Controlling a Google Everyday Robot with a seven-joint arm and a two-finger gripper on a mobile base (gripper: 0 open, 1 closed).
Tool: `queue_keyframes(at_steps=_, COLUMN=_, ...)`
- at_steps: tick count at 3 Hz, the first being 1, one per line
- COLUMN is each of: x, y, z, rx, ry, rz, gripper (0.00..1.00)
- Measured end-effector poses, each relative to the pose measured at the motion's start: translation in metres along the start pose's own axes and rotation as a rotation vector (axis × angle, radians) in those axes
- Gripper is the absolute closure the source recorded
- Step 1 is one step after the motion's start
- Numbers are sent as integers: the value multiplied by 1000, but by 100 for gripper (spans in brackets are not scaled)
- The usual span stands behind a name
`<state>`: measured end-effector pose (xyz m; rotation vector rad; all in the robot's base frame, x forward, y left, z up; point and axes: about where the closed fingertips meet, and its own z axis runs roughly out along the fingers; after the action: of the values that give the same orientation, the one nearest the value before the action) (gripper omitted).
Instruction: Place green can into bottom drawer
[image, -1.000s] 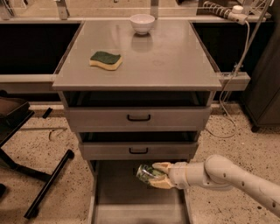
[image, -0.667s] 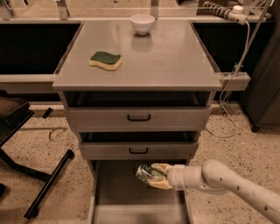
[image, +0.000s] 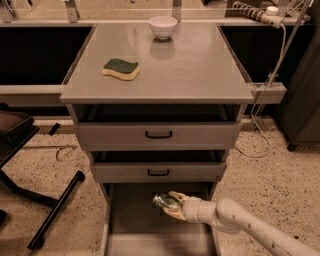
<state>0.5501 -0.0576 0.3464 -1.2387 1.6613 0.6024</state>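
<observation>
The green can (image: 163, 201) lies on its side in my gripper (image: 171, 204), its silver end facing left. The gripper is shut on the can and holds it over the open bottom drawer (image: 130, 220), near the drawer's back, just under the middle drawer's front. My white arm (image: 240, 223) reaches in from the lower right. The bottom drawer is a wide grey tray pulled out toward the camera; its floor shows bare on the left.
The grey cabinet top (image: 190, 65) carries a green-topped yellow sponge (image: 121, 68) and a white bowl (image: 163, 26). Two upper drawers with black handles (image: 158, 134) are closed. A black chair base (image: 45, 200) stands at the left. A white cable (image: 270, 85) hangs at the right.
My gripper with the can has sunk clearly lower and a little further back over the bottom drawer. Nothing else has moved.
</observation>
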Motion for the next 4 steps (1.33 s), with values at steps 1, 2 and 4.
queue_keyframes(at_steps=1, x=25, y=12, z=27, rx=-42, ry=21, rz=14, gripper=100)
queue_keyframes(at_steps=2, x=25, y=12, z=27, rx=-42, ry=21, rz=14, gripper=100)
queue_keyframes(at_steps=4, x=91, y=41, z=70, rx=-55, ry=-1, rz=71, gripper=100)
